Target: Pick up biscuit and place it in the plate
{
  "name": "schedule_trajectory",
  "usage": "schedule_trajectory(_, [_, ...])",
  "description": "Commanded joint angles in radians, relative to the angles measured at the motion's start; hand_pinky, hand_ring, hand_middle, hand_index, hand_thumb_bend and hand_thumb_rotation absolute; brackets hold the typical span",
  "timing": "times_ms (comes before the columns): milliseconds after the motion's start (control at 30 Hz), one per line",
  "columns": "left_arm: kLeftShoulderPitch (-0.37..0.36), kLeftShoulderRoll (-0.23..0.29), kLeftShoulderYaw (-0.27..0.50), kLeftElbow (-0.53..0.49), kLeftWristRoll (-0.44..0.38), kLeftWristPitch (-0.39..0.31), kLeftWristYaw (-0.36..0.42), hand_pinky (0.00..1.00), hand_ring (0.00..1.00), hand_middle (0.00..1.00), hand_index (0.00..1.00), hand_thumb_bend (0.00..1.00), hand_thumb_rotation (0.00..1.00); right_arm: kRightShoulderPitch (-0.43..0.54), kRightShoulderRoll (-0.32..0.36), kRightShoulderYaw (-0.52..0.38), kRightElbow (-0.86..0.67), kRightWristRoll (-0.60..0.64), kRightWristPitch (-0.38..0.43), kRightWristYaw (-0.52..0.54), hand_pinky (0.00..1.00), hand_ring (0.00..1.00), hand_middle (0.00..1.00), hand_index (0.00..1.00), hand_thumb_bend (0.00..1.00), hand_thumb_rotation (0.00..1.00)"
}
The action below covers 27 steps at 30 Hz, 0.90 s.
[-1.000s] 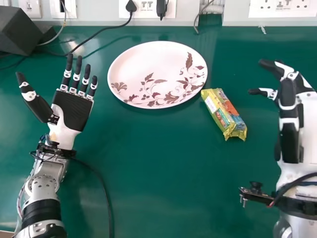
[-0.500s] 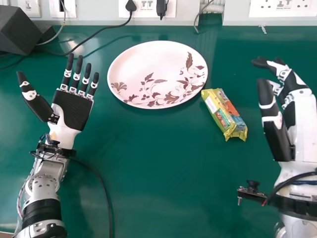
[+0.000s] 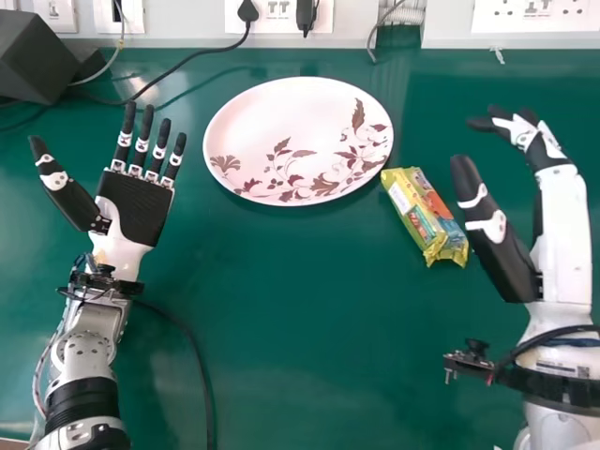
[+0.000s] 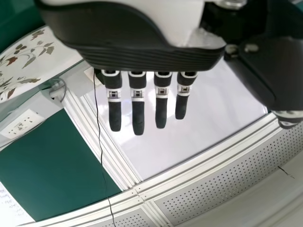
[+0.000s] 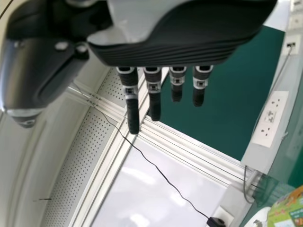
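left hand (image 3: 136, 211) and right hand (image 3: 562, 220) were black and white | biscuit packet (image 3: 422, 216) near right hand was yellow with orange, green, blue and white patches | plate (image 3: 272, 117) between the hands was pinkish white with brown leaves and flowers | bench (image 3: 300, 328) around the hands was green

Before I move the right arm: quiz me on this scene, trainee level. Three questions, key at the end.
1. Fill in the blank: the brown pattern on the plate shows flowers and ____.
2. True or false: the biscuit packet lies on the plate.
3. Short answer: in the head view, which of the robot's hands is nearer the packet?

Key:
1. Leaves.
2. False; it lies on the green table, beside the plate.
3. The right hand; the left hand is over on the far side of the plate from the packet.
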Motion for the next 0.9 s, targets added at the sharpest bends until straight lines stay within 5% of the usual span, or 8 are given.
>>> schedule_trajectory(0, [0.062, -0.035, -0.012, 0.050, 0.021, 0.000, -0.002, 0.76, 0.82, 0.90, 0.93, 1.00, 0.69, 0.006, -0.008, 0.009, -0.020, -0.042, 0.017, 0.007, 0.95, 0.92, 0.88, 0.73, 0.99, 0.69])
schedule_trajectory(400, [0.062, -0.044, -0.012, 0.050, 0.036, -0.026, -0.013, 0.69, 0.86, 0.92, 0.95, 1.00, 0.69, -0.012, -0.014, 0.037, -0.049, -0.194, 0.080, 0.041, 0.97, 0.98, 0.95, 0.88, 1.00, 0.74])
schedule_trajectory(867, [0.046, -0.046, -0.009, 0.074, 0.036, -0.030, -0.042, 0.94, 0.90, 0.93, 0.98, 1.00, 0.70, -0.029, 0.019, 0.097, -0.094, -0.490, 0.170, 0.107, 1.00, 1.00, 1.00, 1.00, 1.00, 0.73])
